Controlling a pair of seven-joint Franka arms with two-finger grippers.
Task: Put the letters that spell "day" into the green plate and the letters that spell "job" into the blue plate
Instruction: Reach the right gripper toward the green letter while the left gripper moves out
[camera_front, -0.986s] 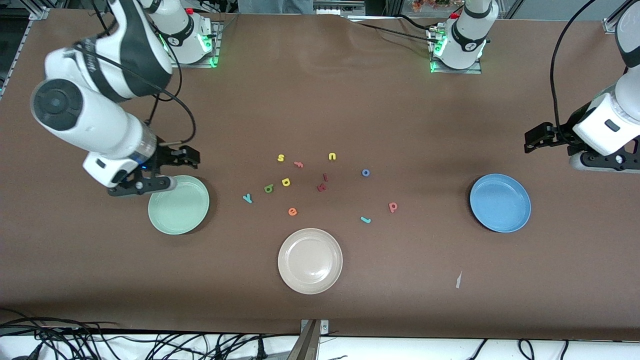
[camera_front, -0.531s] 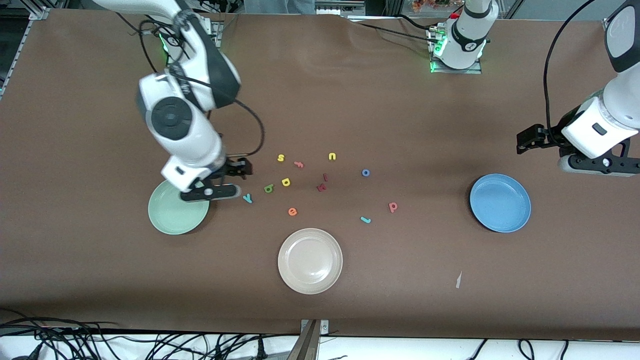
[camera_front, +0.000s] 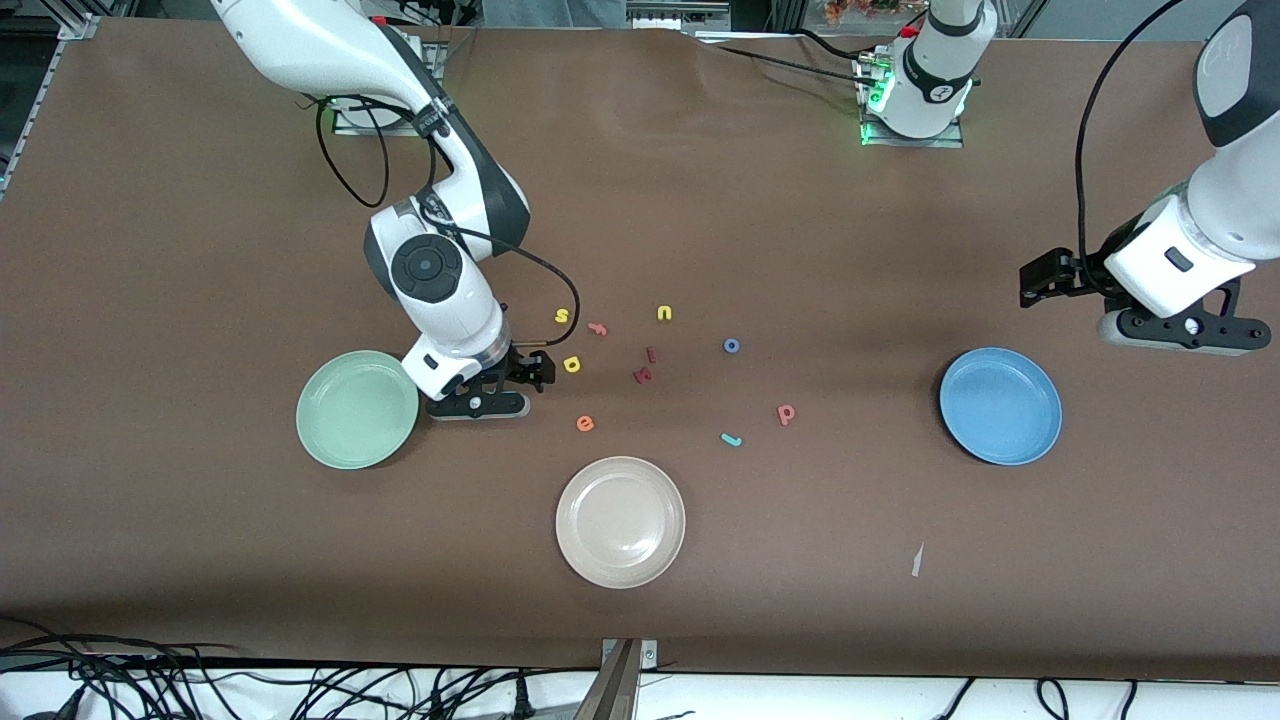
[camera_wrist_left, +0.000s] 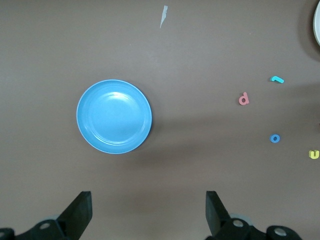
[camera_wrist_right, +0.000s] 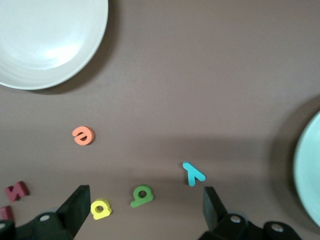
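My right gripper (camera_front: 510, 385) hangs open over the dark green b (camera_wrist_right: 142, 196), with the yellow a (camera_wrist_right: 101, 209) and teal y (camera_wrist_right: 193, 173) close beside it; its hand hides b and y in the front view. The a (camera_front: 572, 364) shows beside it. The green plate (camera_front: 357, 409) lies toward the right arm's end. My left gripper (camera_front: 1040, 280) is open and holds nothing, above the table next to the blue plate (camera_front: 1000, 405). Blue o (camera_front: 731, 346), pinkish-red d (camera_front: 786, 413) and teal j (camera_front: 731, 439) lie mid-table.
A beige-white plate (camera_front: 620, 521) sits nearer the front camera than the letters. Yellow s (camera_front: 562, 316), pink f (camera_front: 598, 328), yellow u (camera_front: 664, 313), two dark red letters (camera_front: 643, 375) and orange e (camera_front: 585, 424) lie among the letters.
My right arm has swung from over the green plate's edge to the letters, now covering b and y in the front view. The left gripper has drifted slightly toward the table's middle.
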